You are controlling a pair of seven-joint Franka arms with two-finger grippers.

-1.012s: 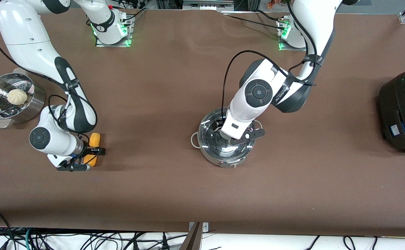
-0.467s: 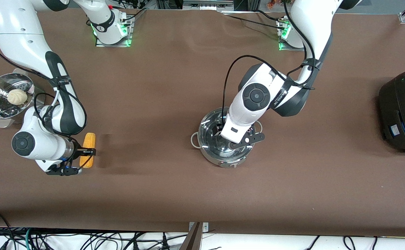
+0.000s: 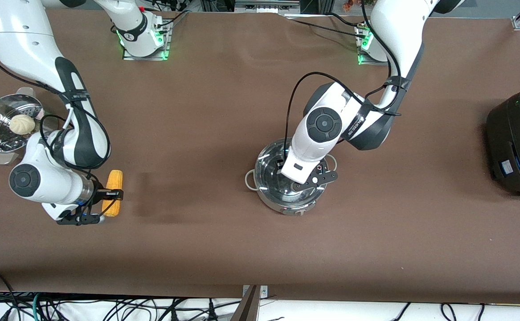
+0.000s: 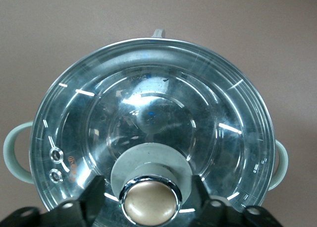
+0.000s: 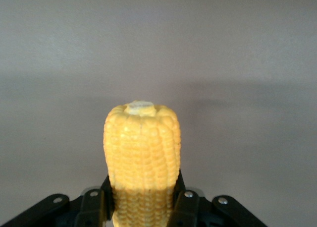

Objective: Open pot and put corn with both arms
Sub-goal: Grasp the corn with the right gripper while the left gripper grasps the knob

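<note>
Since a moment ago, the right arm's black two-finger gripper has carried the yellow-orange corn cob a little toward the right arm's end of the table, over bare brown tabletop. Its fingers clamp the cob. The left arm's gripper has barely moved; its fingers flank the tan knob of the clear glass lid, which sits on the shallow shiny steel pot mid-table. Wide open tabletop separates corn and pot.
</note>
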